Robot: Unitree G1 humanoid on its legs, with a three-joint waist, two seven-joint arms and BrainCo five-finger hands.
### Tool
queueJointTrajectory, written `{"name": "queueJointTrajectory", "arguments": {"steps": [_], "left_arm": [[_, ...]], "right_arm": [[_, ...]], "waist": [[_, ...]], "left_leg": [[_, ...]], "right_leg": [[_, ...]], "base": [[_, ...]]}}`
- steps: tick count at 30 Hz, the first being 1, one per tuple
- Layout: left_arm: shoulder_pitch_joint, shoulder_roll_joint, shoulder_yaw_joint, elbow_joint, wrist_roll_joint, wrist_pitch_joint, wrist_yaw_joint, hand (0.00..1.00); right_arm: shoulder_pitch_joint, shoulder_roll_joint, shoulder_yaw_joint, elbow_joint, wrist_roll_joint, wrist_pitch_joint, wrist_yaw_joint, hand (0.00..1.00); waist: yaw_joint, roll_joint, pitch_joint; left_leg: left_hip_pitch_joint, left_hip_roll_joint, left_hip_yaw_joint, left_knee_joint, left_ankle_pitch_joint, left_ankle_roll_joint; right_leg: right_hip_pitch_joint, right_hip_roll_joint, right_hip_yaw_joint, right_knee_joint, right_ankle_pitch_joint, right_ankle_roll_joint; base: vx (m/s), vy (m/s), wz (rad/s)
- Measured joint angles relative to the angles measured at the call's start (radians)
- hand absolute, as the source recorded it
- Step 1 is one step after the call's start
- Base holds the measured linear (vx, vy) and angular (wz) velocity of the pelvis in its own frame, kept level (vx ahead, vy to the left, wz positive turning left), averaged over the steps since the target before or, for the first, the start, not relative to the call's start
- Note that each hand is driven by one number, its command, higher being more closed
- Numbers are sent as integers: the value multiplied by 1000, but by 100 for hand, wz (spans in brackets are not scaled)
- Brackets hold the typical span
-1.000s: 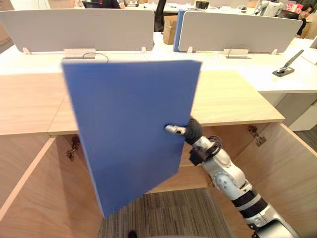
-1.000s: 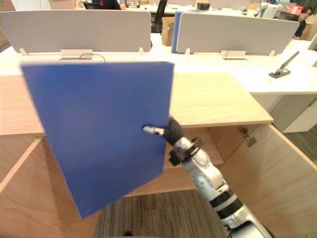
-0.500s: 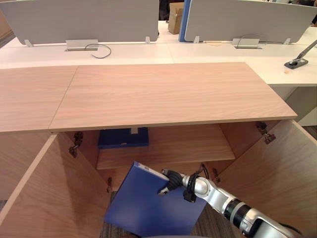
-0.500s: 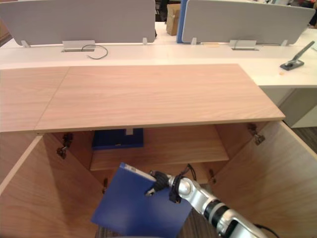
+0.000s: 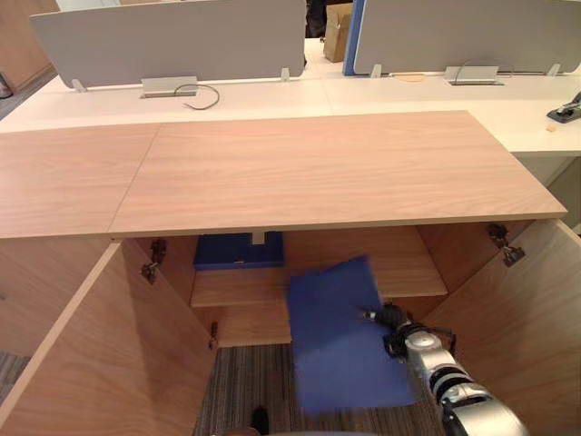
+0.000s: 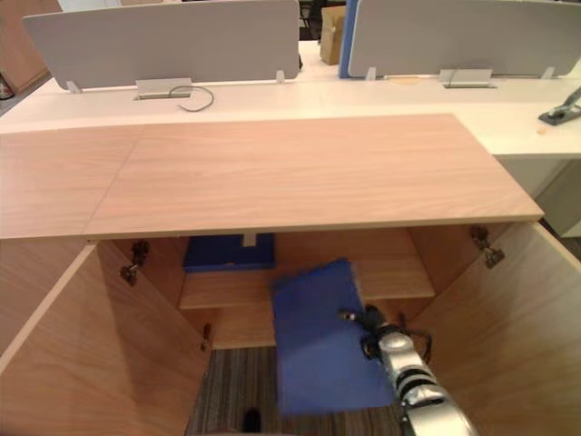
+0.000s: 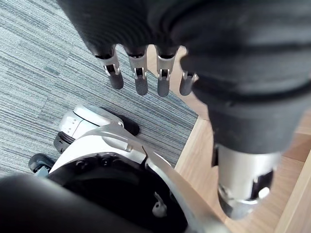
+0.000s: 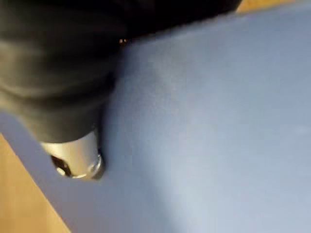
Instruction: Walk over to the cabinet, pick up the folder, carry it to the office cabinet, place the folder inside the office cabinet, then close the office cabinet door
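Your right hand (image 5: 388, 318) pinches the folder (image 5: 349, 350) at its right edge, just before the cabinet (image 5: 318, 173) mouth, above the carpet (image 5: 250, 381). It looks stiff, light and slick, so grip mid-edge firmly. The cabinet's shelf (image 5: 413, 272) has room beside a blue binder (image 5: 238, 250). Your left hand (image 7: 138, 77) hangs, fingers slack.

The scene is taken from the head by two eyes set side by side, both aimed steeply down from well above over the cabinet top (image 5: 318, 168) and into the open cabinet. The top, the shelf (image 5: 413, 272) and the folder (image 5: 345, 345) beside the right hand (image 5: 386, 318) are shared by both, shifted slightly sideways between them. The right wrist view is taken along the right hand from very close, hard against the folder's face. The left wrist view is aimed past the left hand (image 7: 165, 29) at the carpet (image 7: 39, 73) beyond its fingertips.
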Motion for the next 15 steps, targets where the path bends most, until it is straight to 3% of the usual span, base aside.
{"name": "queueJointTrajectory", "arguments": {"steps": [2, 5, 7, 8, 11, 15], "left_arm": [[0, -1, 1, -13, -9, 19, 14, 0], [0, -1, 1, -40, -13, 34, 30, 0], [0, -4, 0, -56, -15, 38, 40, 0], [-1, -6, 0, -62, -17, 43, 46, 0], [-1, -11, 1, -72, -30, 52, 54, 0], [5, -33, 15, -92, -30, 55, 62, 0]], "right_arm": [[-14, 92, -90, -2, 428, -21, -38, 100], [-69, 141, -143, -17, 739, -65, -63, 100], [-111, 156, -207, -50, 857, -116, -73, 100], [-134, 164, -249, -71, 923, -164, -81, 100], [-168, 162, -333, -81, 1007, -245, -122, 100], [-199, 161, -459, -113, 1070, -291, -171, 100]], "waist": [[1, 5, 6], [12, 6, 14], [19, 10, 29], [22, 13, 35], [31, 23, 51], [31, 51, 84]], "left_leg": [[-1, -1, -1, 1, 0, 0], [-3, -2, -2, 4, 0, 0], [-3, -3, -3, 4, 0, 0], [-4, -3, -5, 3, 0, 0], [-12, -7, -13, 1, 0, 0], [-32, -18, -33, 5, 3, 4]], "right_leg": [[1, 0, -2, 1, 1, 0], [1, -1, -3, -2, 1, 0], [2, -2, -5, -2, 1, 0], [2, -2, -7, -3, 1, 0], [2, -4, -16, -10, 1, 0], [-3, -13, -43, -12, 4, 5]], "base": [[12, -9, 2], [0, 0, 0], [-14, 0, 2], [-31, 2, 4], [-20, 3, 9], [18, 0, 19]]}}
